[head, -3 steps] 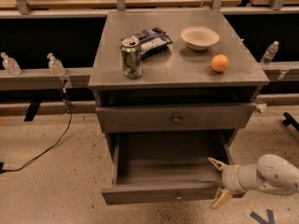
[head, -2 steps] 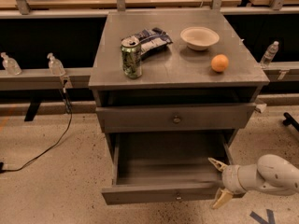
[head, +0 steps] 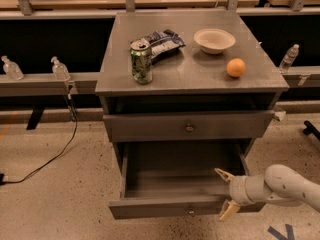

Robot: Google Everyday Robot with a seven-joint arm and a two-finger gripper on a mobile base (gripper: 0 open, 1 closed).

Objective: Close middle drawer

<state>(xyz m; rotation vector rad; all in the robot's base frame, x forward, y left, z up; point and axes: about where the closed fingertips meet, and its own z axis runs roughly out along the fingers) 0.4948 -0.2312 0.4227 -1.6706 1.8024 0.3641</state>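
Currently not done: middle drawer (head: 150, 209) is seen pulled well out of the bench (head: 190, 79) front. Its tray is exposed and its front panel sits nearest the camera, knob (head: 190, 212) at centre.

Pincer (head: 225, 194) is placed at the drawer's right front corner, below the bench's right side. Fingers are spread apart, nothing gripped. One finger appears to sit over the tray's inside and the other in front of the panel, so the panel's right end seems to be straddled. Contact cannot be confirmed. White arm (head: 285, 186) is seen entering from the right of the bench.

Remaining work, as judged: panel to be pushed straight back until flush with the bench front. The whole travel is left.

Further back, top drawer (head: 150, 126) is seen slightly proud of the bench front, not part of the job. On the bench top: can (head: 141, 61) front left, bag (head: 162, 41) behind it, orange (head: 236, 67) front right, bowl (head: 214, 40) at the back.
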